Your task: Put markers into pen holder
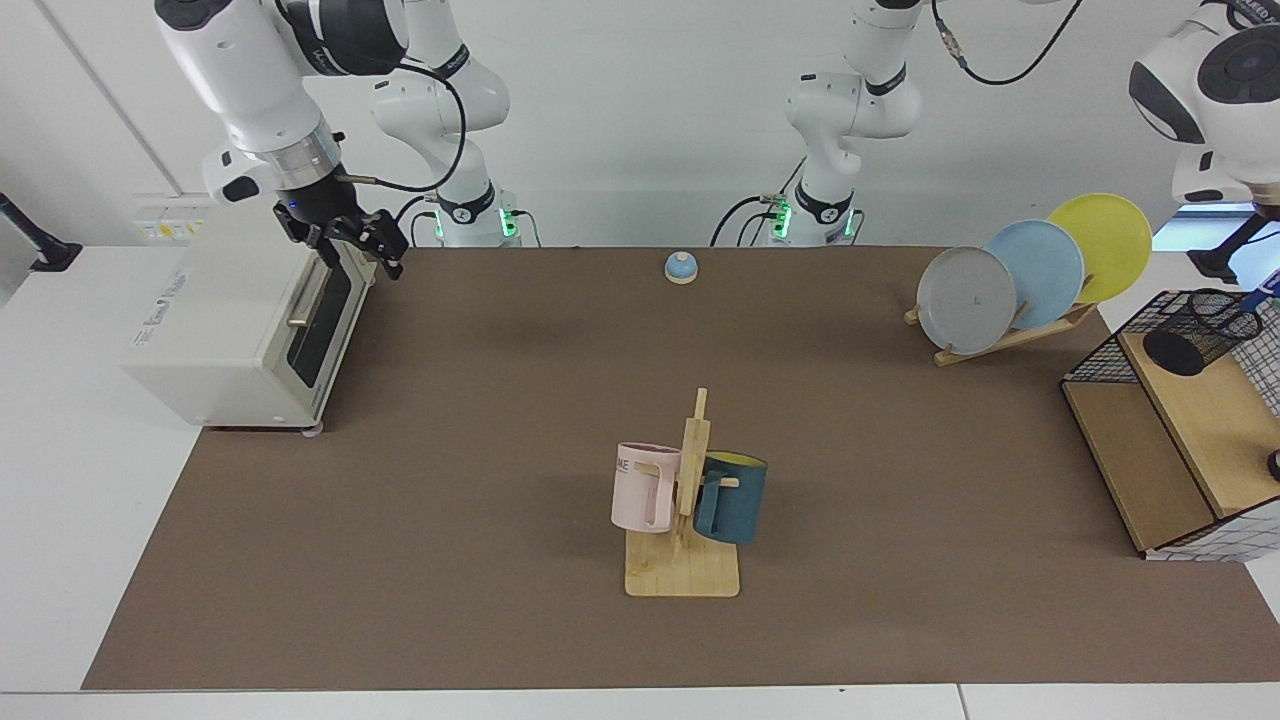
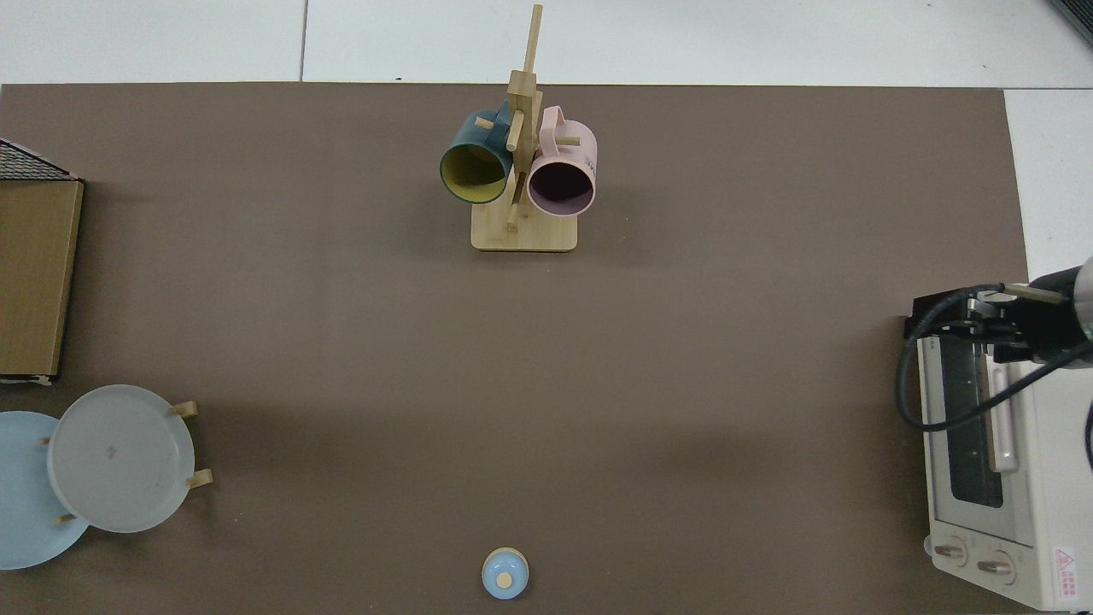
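Observation:
The pen holder [image 1: 1200, 330], a small black mesh cup, sits on the wooden top of the wire rack [image 1: 1130, 450] at the facing view's right edge. Just above its rim, only the blue end of the marker [image 1: 1267, 288] pokes into the picture, tilted. My left arm [image 1: 1225, 90] rises above it, and its gripper is cut off by the frame edge. My right gripper [image 1: 390, 262] hangs open and holds nothing, at the upper front corner of the toaster oven [image 1: 240, 320]. From above, the right gripper [image 2: 922, 312] sits over the oven's door edge.
A wooden mug tree [image 1: 685, 500] with a pink and a dark blue mug stands mid-table. A plate rack [image 1: 1000, 290] holds grey, light blue and yellow plates at the back near the wire rack. A small blue bell [image 1: 680, 267] sits at the table's back edge.

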